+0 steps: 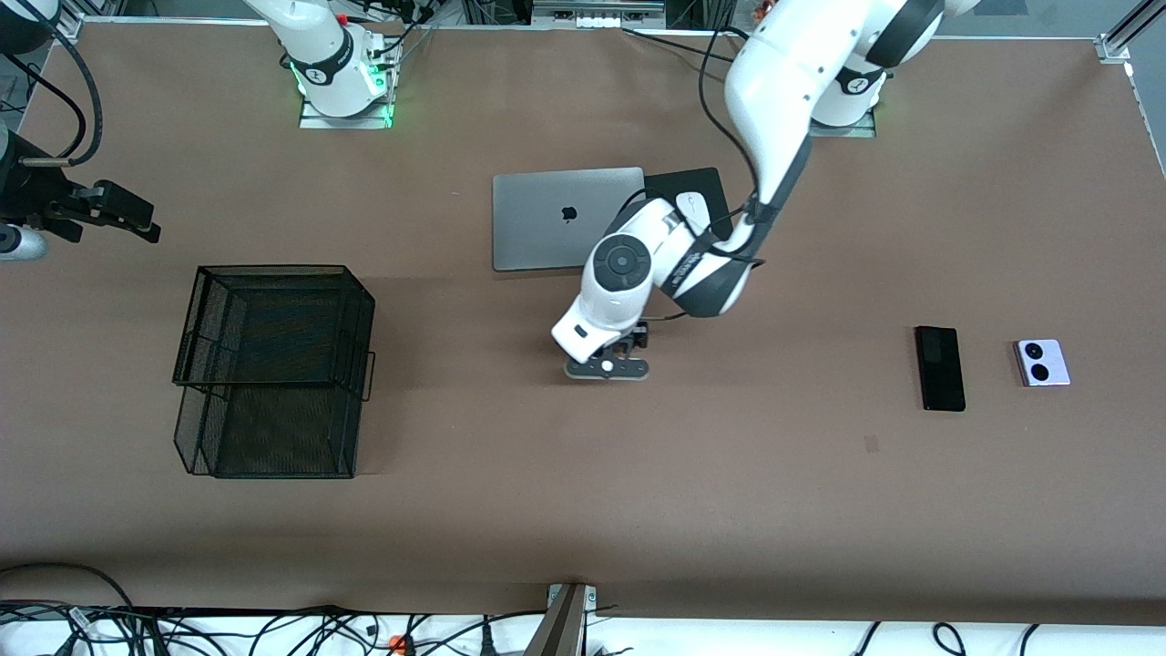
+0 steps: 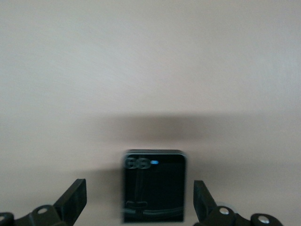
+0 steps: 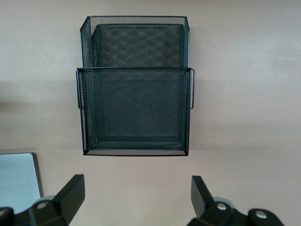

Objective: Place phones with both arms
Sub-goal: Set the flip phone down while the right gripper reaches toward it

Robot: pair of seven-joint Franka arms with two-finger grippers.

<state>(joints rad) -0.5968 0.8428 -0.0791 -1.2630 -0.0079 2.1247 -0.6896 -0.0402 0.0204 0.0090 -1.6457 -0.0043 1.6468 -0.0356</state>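
Left gripper (image 2: 136, 200) hung spread low over the table, small square black phone (image 2: 154, 186) between its fingers, untouched. Right gripper (image 3: 136, 200) waited spread near mesh basket (image 3: 136, 113).

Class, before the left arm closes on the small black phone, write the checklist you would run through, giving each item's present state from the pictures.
1. Left hand open: ok, fingers spread wide.
2. Small black phone between the fingers: ok, apart from both, lying flat on the table.
3. Left hand low enough to grip: cannot tell.
4. Right hand open, waiting over the table by the mesh tray: ok.
5. Mesh tray holds nothing yet: ok in the right wrist view.
6. Slim black phone and lavender-white phone untouched, toward the left arm's end: ok.
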